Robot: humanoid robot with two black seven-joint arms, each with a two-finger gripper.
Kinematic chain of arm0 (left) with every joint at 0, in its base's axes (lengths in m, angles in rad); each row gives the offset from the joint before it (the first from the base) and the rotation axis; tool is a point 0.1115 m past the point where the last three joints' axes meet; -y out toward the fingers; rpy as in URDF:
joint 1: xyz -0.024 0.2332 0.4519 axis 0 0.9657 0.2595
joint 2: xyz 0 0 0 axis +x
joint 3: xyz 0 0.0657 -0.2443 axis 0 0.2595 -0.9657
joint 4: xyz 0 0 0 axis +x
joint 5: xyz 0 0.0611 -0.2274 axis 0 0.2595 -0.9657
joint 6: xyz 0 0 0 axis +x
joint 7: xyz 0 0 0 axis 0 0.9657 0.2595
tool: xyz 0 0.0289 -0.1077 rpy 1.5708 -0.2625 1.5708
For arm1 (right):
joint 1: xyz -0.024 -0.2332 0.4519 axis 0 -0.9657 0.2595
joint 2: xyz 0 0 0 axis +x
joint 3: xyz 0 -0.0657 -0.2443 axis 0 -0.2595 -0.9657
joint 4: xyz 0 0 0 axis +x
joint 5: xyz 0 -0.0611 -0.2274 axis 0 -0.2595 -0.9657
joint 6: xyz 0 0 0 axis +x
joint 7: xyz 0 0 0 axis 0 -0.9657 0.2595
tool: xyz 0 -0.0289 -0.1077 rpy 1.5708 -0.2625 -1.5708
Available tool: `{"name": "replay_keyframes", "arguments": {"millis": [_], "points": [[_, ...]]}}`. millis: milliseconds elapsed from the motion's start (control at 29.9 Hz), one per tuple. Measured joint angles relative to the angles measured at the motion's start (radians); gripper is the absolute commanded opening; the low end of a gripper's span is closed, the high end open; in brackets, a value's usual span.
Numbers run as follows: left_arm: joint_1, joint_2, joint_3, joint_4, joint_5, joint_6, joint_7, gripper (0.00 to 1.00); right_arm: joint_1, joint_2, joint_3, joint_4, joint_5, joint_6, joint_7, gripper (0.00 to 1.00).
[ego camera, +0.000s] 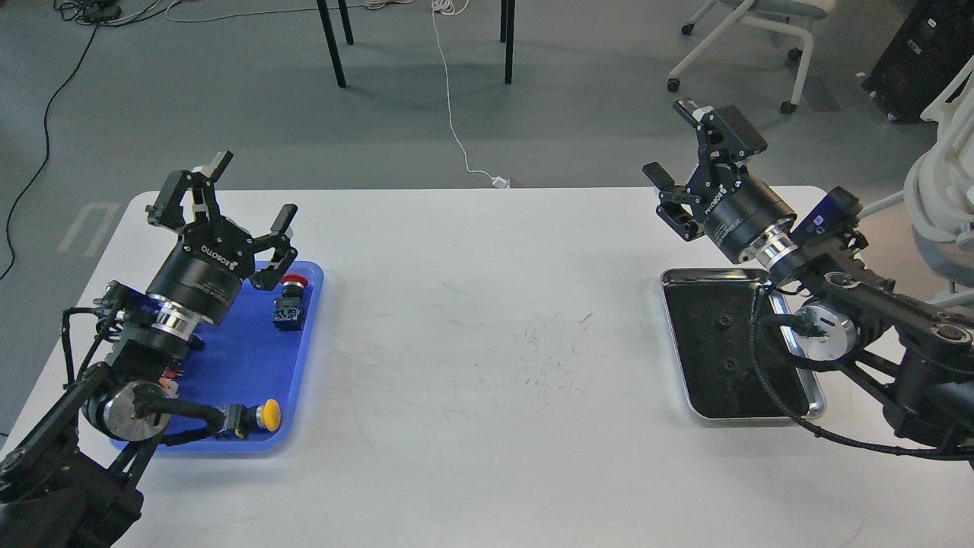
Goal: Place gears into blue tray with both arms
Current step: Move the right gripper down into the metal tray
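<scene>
The blue tray (251, 358) lies at the table's left. My left gripper (228, 204) hovers open over its far end with nothing between its fingers. At the right, two tiny black gears (721, 320) (728, 366) rest on the black lining of the silver tray (711, 274). My right gripper (685, 148) is raised beyond that tray's far edge, open and empty. No gear shows in the blue tray, though my left arm hides part of it.
A red-capped push-button switch (291, 284) and a yellow-capped one (266, 415) lie in the blue tray. Scuffed white tabletop (494, 342) spans the gap between the trays. Chairs and cables stand on the floor beyond.
</scene>
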Motion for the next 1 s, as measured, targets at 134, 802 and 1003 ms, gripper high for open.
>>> {"name": "replay_keyframes", "arguments": {"millis": [134, 802, 1003], "points": [[0.0, 0.0, 0.009, -0.007, 0.015, -0.001, -0.001, 0.99, 0.122, -0.128, -0.132, 0.05, -0.181, 0.045, 0.0, 0.99], [0.03, -0.003, 0.011, -0.024, 0.06, 0.0, -0.017, 0.99, 0.609, -0.127, -0.958, -0.142, -1.114, 0.17, 0.0, 0.89], [0.03, -0.001, 0.01, -0.024, 0.061, 0.0, -0.017, 0.99, 0.598, -0.034, -1.03, -0.224, -1.116, 0.155, 0.0, 0.72]]}}
